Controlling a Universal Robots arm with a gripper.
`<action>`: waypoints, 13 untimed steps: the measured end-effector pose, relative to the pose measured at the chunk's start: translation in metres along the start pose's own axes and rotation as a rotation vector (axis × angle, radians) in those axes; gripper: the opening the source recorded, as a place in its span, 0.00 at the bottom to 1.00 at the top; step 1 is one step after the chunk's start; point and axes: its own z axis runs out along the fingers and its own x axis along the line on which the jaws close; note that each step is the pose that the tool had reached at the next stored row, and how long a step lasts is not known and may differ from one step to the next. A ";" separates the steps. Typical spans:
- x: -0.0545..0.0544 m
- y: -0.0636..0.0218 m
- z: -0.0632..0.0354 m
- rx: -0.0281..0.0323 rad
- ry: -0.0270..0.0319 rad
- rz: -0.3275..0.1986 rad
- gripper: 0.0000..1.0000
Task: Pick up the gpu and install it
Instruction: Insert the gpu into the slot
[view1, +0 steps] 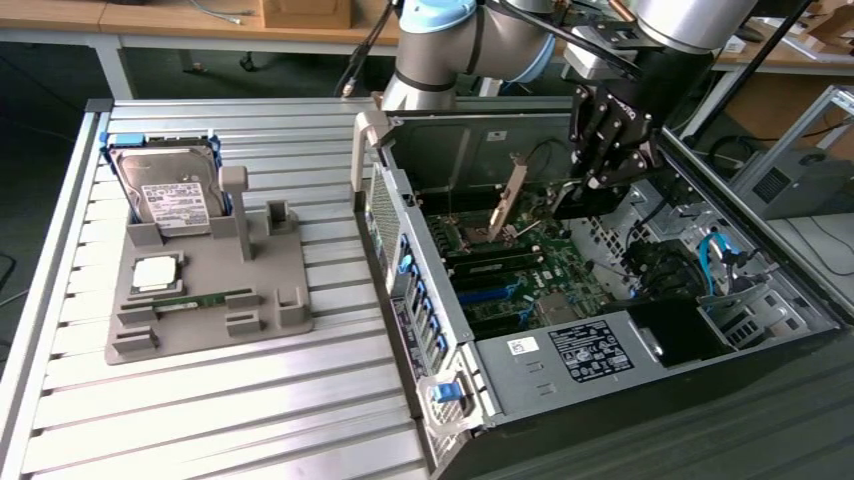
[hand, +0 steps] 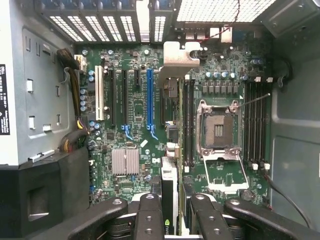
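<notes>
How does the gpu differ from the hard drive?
The thin dark gpu card with a pale metal bracket is held by the gripper over the green motherboard inside the case; the boxy silver hard drive with a white label stands propped in the grey fixture outside it. Both are rectangular PC parts.

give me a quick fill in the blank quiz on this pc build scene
1. The gripper holds the gpu above the ___ inside the computer case.
2. The hard drive stands on the exterior view's ___.
3. The CPU socket is ___.
Missing words: motherboard; left; empty.
</notes>
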 end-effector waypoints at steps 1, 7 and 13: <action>0.000 0.0003 0.0002 0.0000 -0.0001 0.000 0.27; 0.001 0.0011 0.0029 0.0000 0.0001 -0.001 0.27; 0.001 0.0039 0.0056 -0.0001 0.0000 -0.001 0.27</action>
